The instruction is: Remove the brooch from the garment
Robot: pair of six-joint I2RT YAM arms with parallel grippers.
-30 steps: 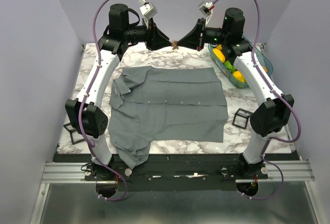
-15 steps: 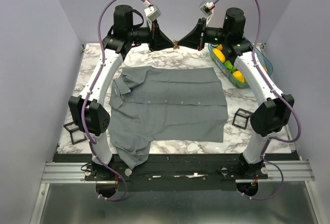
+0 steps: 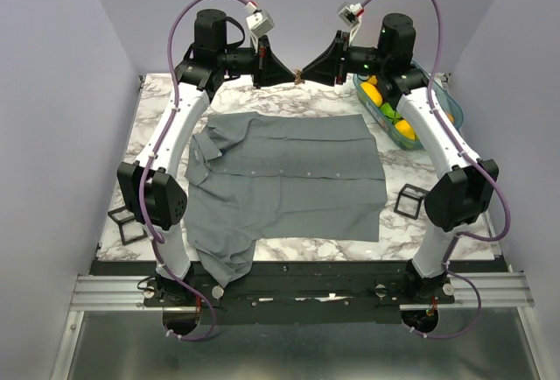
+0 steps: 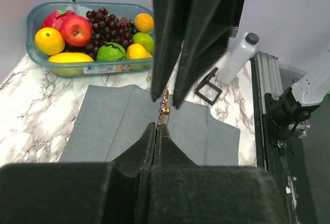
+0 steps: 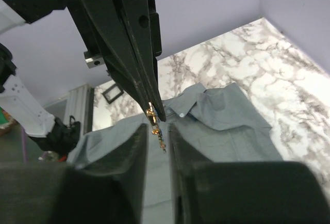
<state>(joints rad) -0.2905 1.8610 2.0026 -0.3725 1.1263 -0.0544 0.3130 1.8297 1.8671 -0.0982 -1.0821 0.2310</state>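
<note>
The shirt (image 3: 289, 179) is lying spread flat across the worktop's (image 3: 306, 244) middle. Above the far edge, the left gripper (image 4: 156, 127) is pinching the brooch (image 4: 164, 106) with jaws fully closed, clear of the shirt. The right gripper's (image 5: 157, 130) jaws are standing apart around it.

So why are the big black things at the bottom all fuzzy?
Left wrist view: the left end effector sits very near the lens and blurs, while the fruit tub is sharp. Right wrist view: the right end effector blurs likewise; the brooch looks clearer. Top view: evenly lit, nothing fuzzy.
</note>
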